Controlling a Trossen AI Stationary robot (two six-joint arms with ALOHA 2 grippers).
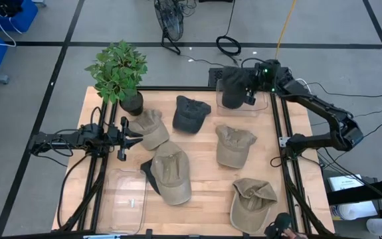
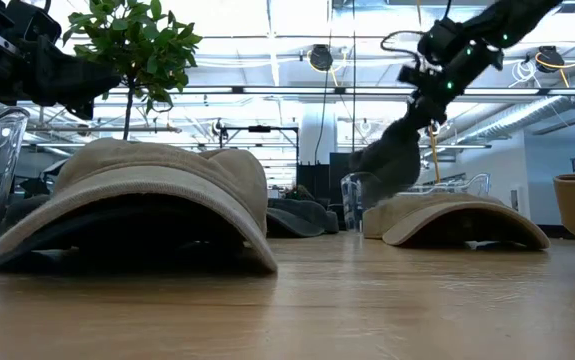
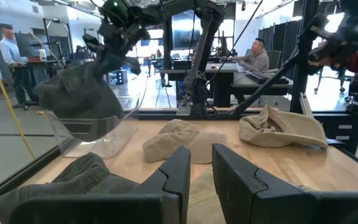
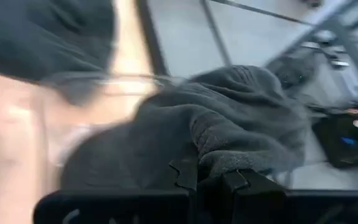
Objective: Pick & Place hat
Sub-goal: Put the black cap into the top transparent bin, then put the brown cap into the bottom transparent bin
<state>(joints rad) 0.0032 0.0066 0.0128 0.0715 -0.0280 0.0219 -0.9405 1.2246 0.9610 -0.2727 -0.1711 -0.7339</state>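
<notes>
My right gripper (image 1: pixel 249 93) is shut on a dark grey hat (image 1: pixel 232 86) at the table's far right corner, over a clear bin (image 1: pixel 264 106). In the low view the hat (image 2: pixel 392 160) hangs below the gripper (image 2: pixel 423 108), above the bin (image 2: pixel 350 203). My left gripper (image 1: pixel 132 137) waits open at the table's left side, its fingers (image 3: pixel 177 168) pointing across a tan hat (image 1: pixel 151 127) that lies crown up on the wood. A second dark hat (image 1: pixel 191 113) rests on the table near the far edge. My right gripper pinches a bunched fold of the dark grey hat's fabric (image 4: pixel 219 146) between its two fingers, coming from above and slanting down. The hat is lifted clear and hangs slack below the fingers, over the clear bin.
Several more tan hats lie on the table (image 1: pixel 234 145) (image 1: pixel 172 174) (image 1: pixel 252 202). A potted plant (image 1: pixel 119 73) stands at the far left corner. A second clear bin (image 1: pixel 127 199) sits at the near left. People sit and stand in the room behind.
</notes>
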